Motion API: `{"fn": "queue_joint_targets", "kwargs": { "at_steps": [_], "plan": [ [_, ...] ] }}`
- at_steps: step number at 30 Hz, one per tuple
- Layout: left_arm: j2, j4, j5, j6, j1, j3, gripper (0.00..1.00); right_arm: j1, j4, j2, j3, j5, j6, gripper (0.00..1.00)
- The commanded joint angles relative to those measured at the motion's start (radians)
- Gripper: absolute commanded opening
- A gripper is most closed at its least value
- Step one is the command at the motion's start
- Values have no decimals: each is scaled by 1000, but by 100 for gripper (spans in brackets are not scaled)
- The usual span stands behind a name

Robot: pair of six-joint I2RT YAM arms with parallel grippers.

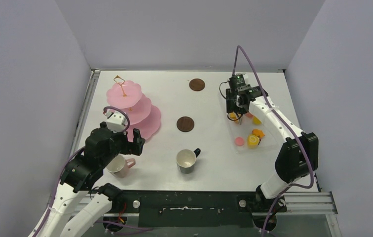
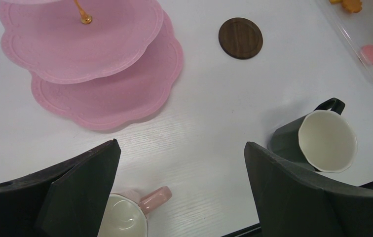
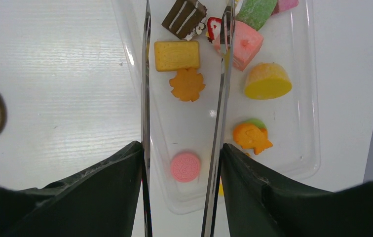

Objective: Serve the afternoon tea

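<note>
One stand [image 1: 134, 106], two coasters [image 1: 185, 124], a pink mug [image 1: 119, 166] and a black mug [image 1: 187, 161] stood out; ten-odd pastries [image 3: 177, 55] filled one tray [image 3: 303, 148]. The left gripper [image 2: 180, 144] gaped empty; the right gripper [image 3: 180, 148] clasped the tongs [image 3: 145, 74].

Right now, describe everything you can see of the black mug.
The black mug stands upright on the white table, near its front edge, around the middle. Its outside is matt black, its inside is cream-white and looks empty, and the rim looks smooth and round. It looks ceramic. The looped black handle points away from the arms and to the right. It sits apart from the nearer brown coaster, on the arms' side of it, not on it. Nothing touches it but the table.
</note>
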Motion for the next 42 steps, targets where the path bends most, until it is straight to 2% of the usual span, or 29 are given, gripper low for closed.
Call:
{"fn": "queue_joint_targets", "kwargs": {
  "at_steps": [1, 9, 17, 21, 29, 42],
  "plan": [
    [-10, 47, -10, 20, 6, 17, 97, -20, 53, 15, 35, 2, -2, 55],
    [-7, 53, -9, 23, 6, 14, 97, -60, 129, 55, 1, -35, 8, 54],
    [-6, 55, -10, 24, 6, 14, 97, -71, 138, 121, 8, -39, 20, 53],
    [-9, 52, -13, 24, 6, 15, 97, -70, 133, 129, 10, -34, 18, 41],
    [-29, 28, -53, -9, 5, 44, 97, -68, 109, 84, 24, -3, 8, 30],
    [-72, -56, -105, 20, 5, 135, 97, 11, 79, -55, 21, -35, -17, 27]
  ]
}}
